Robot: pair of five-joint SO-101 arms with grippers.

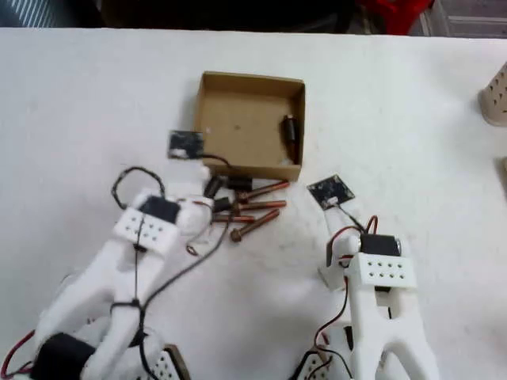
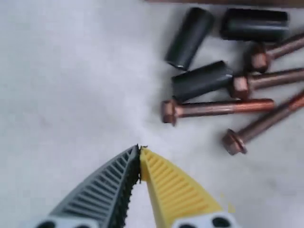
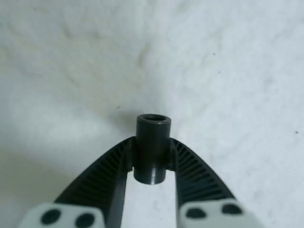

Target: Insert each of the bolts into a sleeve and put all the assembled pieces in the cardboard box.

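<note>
A black sleeve [image 3: 152, 147] is clamped in the right gripper [image 3: 151, 143], its open bore showing. The left gripper [image 2: 139, 152], pinched closed on nothing, sits near loose bolts [image 2: 216, 108] beside the cardboard box [image 1: 208, 111]. It should open, take one bolt near the head, and align the shank with that bore.

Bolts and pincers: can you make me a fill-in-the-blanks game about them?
The right pincer grips a black ____.
The left pincer is shut and holds ____.
On the table lie ____ copper bolts.
One dark piece lies inside the cardboard ____.
Missing words: sleeve, nothing, four, box.
</note>
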